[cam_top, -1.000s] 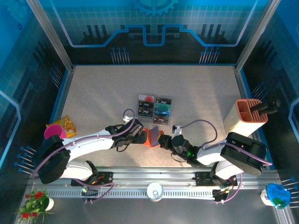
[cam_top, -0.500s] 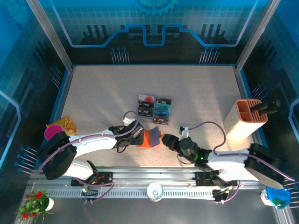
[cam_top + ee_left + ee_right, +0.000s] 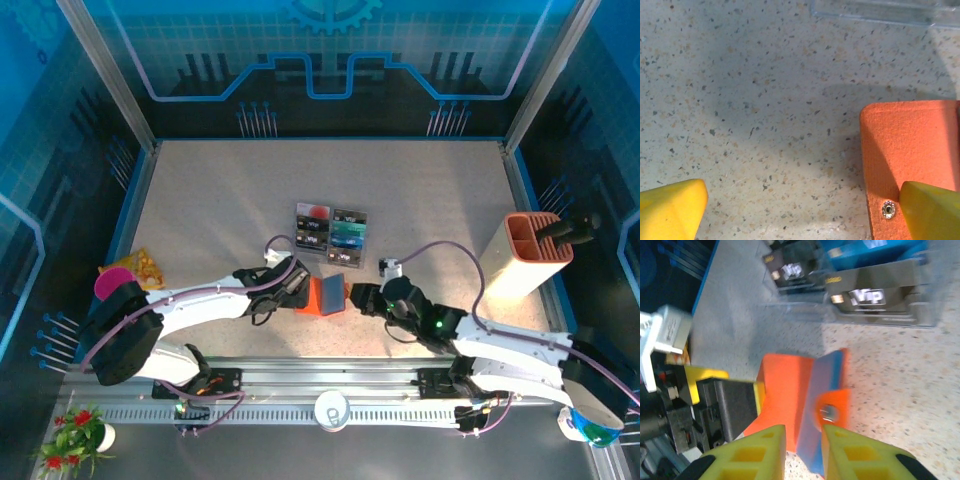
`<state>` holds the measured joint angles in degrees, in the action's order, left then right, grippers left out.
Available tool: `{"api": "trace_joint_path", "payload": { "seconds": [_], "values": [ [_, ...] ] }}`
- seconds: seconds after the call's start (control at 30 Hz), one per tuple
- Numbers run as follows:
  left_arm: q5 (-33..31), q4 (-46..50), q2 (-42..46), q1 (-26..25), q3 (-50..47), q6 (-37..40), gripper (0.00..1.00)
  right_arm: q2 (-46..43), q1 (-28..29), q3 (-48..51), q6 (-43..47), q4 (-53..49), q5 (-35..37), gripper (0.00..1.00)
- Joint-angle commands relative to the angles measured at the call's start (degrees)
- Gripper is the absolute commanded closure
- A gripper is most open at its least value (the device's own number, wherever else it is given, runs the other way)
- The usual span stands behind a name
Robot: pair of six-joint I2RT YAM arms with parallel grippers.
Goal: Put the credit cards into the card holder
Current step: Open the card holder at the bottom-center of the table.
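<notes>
Nearest me, a white cup (image 3: 331, 409) sits on the rail between the two arm bases

A little farther in, both arms stretch toward the middle of the table (image 3: 200, 190). There the holder (image 3: 325, 296) stands partly folded open, orange outside and blue inside

My left gripper (image 3: 297, 290) is at the holder's left side with its jaws spread wide. In the left wrist view one yellow fingertip (image 3: 932, 212) overlaps the holder's near corner, beside a metal snap stud (image 3: 887, 209). The other hangs well apart over bare table, so this gripper holds nothing

My right gripper (image 3: 357, 297) meets the holder from the right. In the right wrist view its jaws stand narrow, with the edge of the blue flap running down between them. I cannot tell whether they pinch the flap or only straddle it

Just beyond the holder lies a clear tray (image 3: 880, 11). The cards (image 3: 348, 236) sit in its slots: black, teal and one red and white

Off to the right stands a tall beige box (image 3: 520, 262)

I judge the task barely begun. I see no card in the holder, and every card I can make out is in the tray. This step looks like steadying or opening the holder. What is left is to lift each card out and slide it into a pocket
</notes>
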<state>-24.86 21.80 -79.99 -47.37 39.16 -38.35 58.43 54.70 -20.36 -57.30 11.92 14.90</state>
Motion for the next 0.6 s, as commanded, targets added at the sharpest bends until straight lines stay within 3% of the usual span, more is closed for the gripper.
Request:
{"api": "trace_joint_path", "payload": {
  "seconds": [0.0,0.2,0.57],
  "values": [
    [-1.0,1.2,-0.7,-0.5,1.9,1.7,0.01,6.4,0.3,-5.3,5.3,0.3,-6.2,0.77],
    [-1.4,1.4,-1.6,-0.7,2.2,1.6,0.01,15.3,0.3,-8.5,5.9,2.9,-7.3,0.79],
    [-1.9,1.5,-2.5,-0.8,1.8,1.7,0.01,22.6,-7.8,-0.9,4.3,13.4,-11.4,0.83]
  ]
}}
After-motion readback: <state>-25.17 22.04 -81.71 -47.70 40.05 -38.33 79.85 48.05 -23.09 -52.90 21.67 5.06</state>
